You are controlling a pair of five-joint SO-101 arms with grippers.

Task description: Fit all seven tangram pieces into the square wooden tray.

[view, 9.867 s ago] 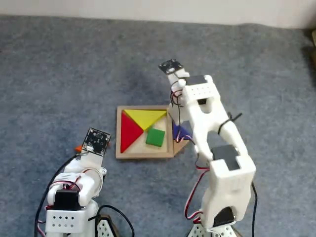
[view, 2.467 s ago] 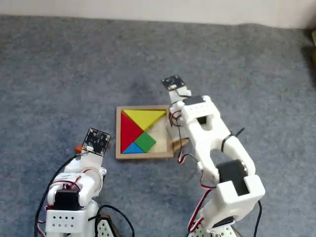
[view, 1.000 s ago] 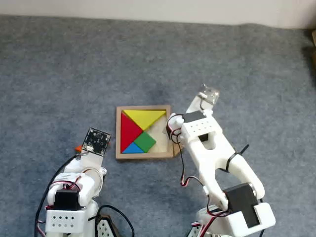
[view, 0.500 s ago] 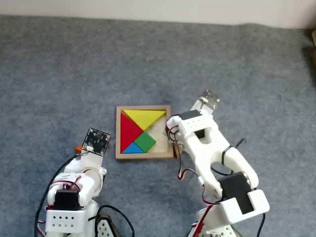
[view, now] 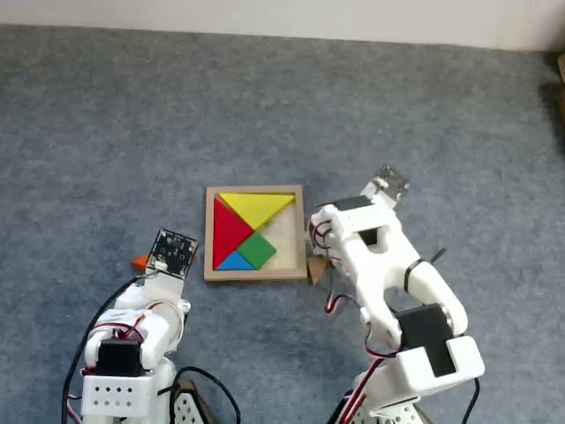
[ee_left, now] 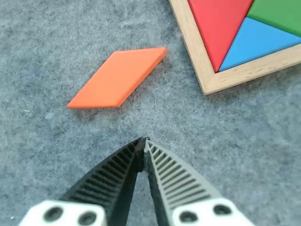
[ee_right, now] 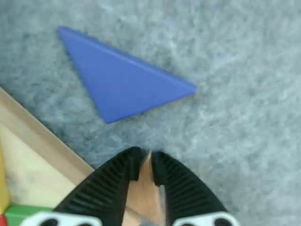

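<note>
Pinching to a narrow slit, the right gripper (ee_right: 146, 155) has a tan wooden piece (ee_right: 146, 193) between its fingers. A dark blue triangle (ee_right: 124, 87) lies just ahead of its tips, with the square wooden tray (ee_right: 42, 136) close beside them. The left gripper (ee_left: 142, 140) is closed on nothing. An orange parallelogram (ee_left: 117, 77) lies ahead of it, apart. The tray beyond holds a red triangle (ee_left: 218, 23), yellow triangle (view: 254, 208), green square (ee_left: 277, 14) and light blue triangle (ee_left: 256, 42).

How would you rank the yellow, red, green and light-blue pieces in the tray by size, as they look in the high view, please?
1. Yellow triangle and red triangle: they look alike, joint largest.
2. Green square.
3. Light-blue triangle, smallest.
</note>
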